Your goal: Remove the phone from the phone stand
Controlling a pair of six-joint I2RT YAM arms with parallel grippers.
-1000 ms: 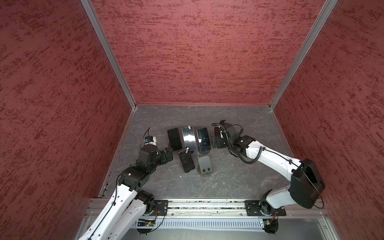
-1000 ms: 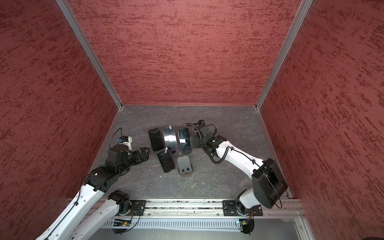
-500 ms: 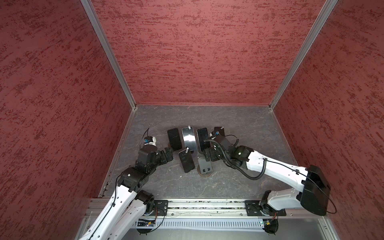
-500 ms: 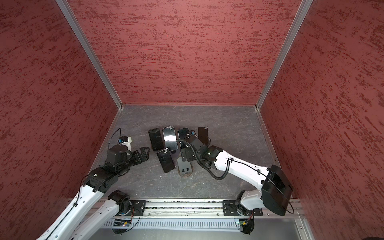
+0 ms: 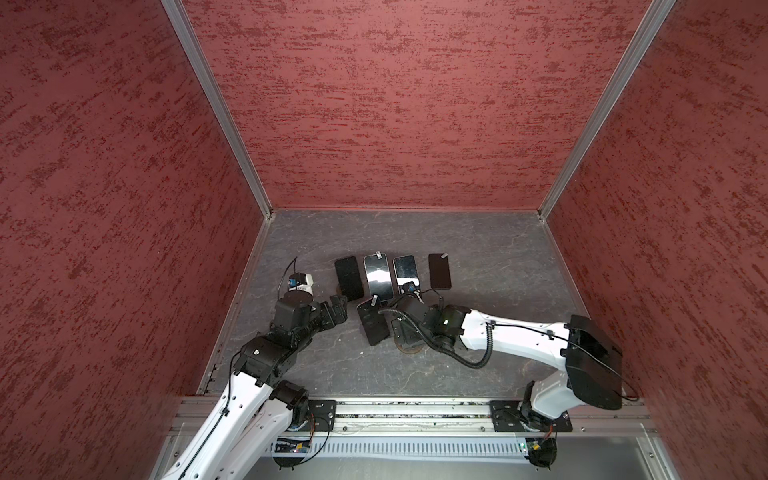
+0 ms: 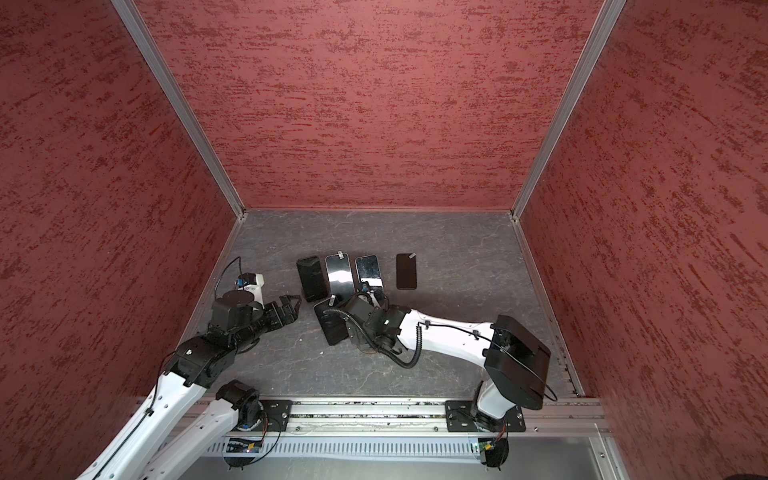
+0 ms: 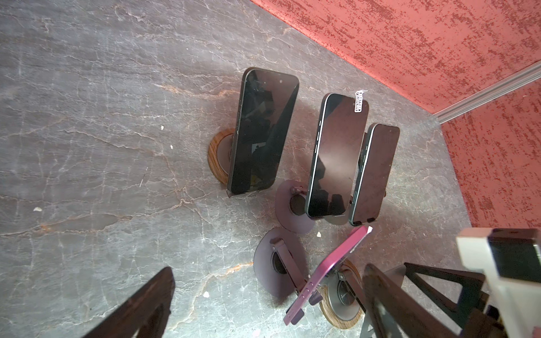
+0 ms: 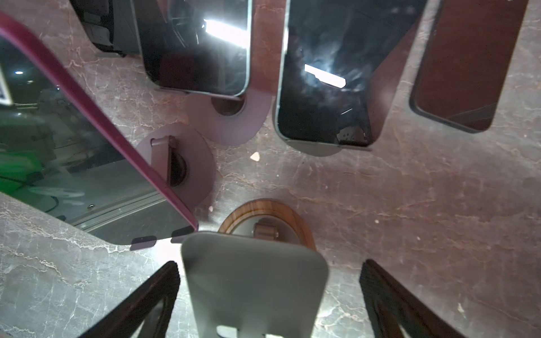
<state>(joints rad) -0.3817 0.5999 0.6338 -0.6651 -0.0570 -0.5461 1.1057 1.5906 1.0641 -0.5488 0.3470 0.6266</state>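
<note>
Several dark phones lean on stands in both top views: a black one (image 5: 348,277), a glossy one (image 5: 377,276), a third (image 5: 405,270) and a magenta-edged one (image 5: 372,321). Another phone (image 5: 439,271) lies flat on the floor, off any stand. My right gripper (image 5: 401,330) is open, its fingers on either side of an empty stand's grey plate (image 8: 254,281) without touching it; the stand's wooden base (image 8: 269,210) shows beyond. The magenta phone (image 8: 73,146) is close beside it. My left gripper (image 5: 338,304) is open and empty, left of the magenta phone (image 7: 325,275).
Red textured walls close in the grey stone floor (image 5: 478,365) on three sides. Round stand bases (image 7: 281,263) crowd the floor around the phones. The right arm's white link (image 7: 497,263) stays well to the right of my left gripper. A metal rail (image 5: 415,415) runs along the near edge.
My right gripper has left the phone lying flat at the far right and swung back toward the near side, over the empty stand. The left arm has stayed still.
</note>
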